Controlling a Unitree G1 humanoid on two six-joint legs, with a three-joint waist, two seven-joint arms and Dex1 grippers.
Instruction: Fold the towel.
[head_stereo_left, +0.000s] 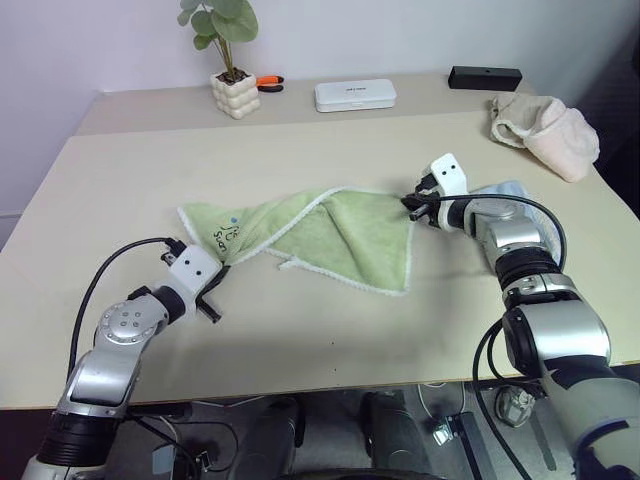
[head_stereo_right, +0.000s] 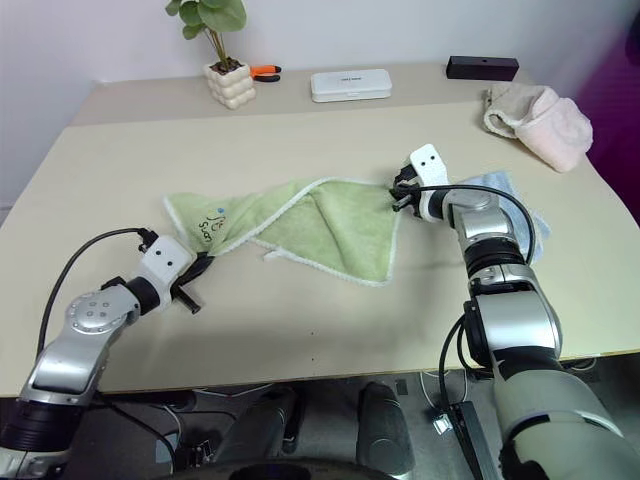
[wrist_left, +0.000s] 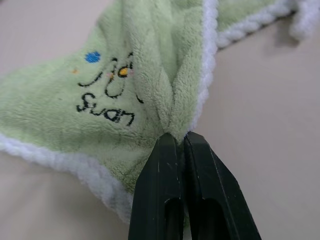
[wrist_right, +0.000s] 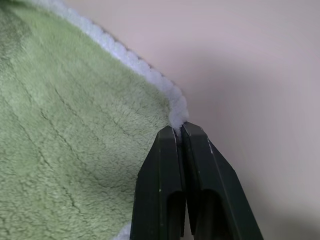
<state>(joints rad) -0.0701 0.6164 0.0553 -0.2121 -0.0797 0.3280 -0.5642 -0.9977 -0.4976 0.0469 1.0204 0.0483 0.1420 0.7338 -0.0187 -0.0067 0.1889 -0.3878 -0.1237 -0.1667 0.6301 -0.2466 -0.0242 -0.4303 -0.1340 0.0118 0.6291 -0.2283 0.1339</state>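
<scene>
The light green terry towel (head_stereo_left: 330, 232) with white stitched edging is lying stretched and rumpled across the middle of the beige desk (head_stereo_left: 300, 330). The left tool (wrist_left: 181, 142) is pinching its edge beside the dark printed mark (wrist_left: 107, 92), fingers together on cloth. The right tool (wrist_right: 178, 131) is clamping the opposite white-edged corner.

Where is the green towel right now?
In the head views the towel lies mid-table, stretched between the two arms: the left pincer is shut on its printed corner, the right pincer on the opposite corner, beside a light blue cloth.
</scene>
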